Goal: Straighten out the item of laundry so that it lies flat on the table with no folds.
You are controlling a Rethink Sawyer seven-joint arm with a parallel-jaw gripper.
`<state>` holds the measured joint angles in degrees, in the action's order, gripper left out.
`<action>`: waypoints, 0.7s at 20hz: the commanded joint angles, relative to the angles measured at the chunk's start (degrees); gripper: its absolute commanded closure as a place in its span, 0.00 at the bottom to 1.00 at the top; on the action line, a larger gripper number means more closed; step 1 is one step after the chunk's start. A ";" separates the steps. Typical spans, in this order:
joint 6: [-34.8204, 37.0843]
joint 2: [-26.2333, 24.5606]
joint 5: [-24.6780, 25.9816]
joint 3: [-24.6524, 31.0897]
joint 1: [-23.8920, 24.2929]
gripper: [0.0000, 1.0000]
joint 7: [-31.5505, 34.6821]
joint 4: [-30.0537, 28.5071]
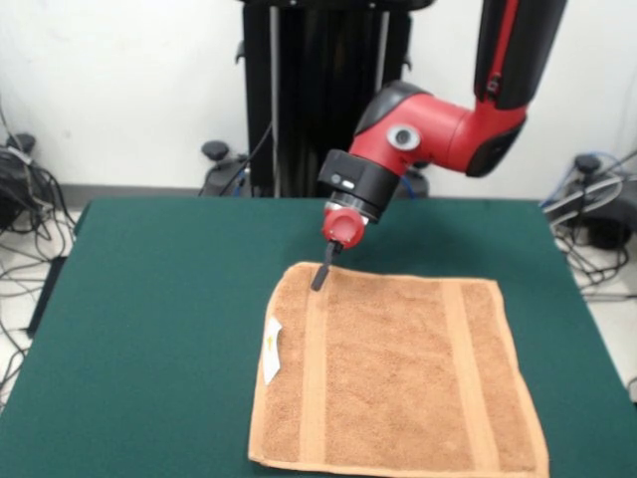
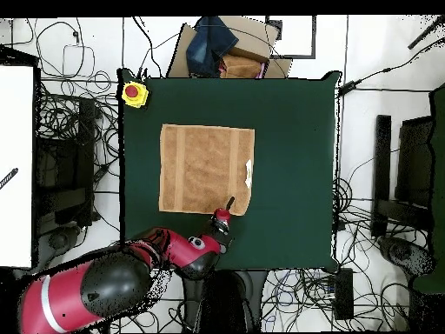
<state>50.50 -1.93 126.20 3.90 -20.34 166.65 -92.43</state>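
Observation:
The item of laundry, an orange-tan towel with two flat bands, lies spread out and looks flat on the green table. Its white tag sits on the left edge. My gripper points down at the towel's far left corner; its dark fingers read as one thin blade, shut, with the tip touching the cloth by the band. I cannot see any cloth pinched. In the overhead view the towel is a neat square on the table, with the gripper at its lower right corner.
A yellow box with a red button sits on one table corner. A cardboard box holding blue cloth stands past the table's edge. Cables and stands lie on the floor around the table. The towel's near edge is well back from the table's front edge.

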 commanded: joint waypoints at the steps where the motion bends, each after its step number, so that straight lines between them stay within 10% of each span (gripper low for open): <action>1: -0.44 -4.34 7.31 8.55 3.14 0.00 14.79 4.59; 14: 0.67 -2.58 9.13 8.57 5.20 0.00 13.85 -0.55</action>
<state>51.54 -0.84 129.99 5.41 -18.04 166.65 -94.71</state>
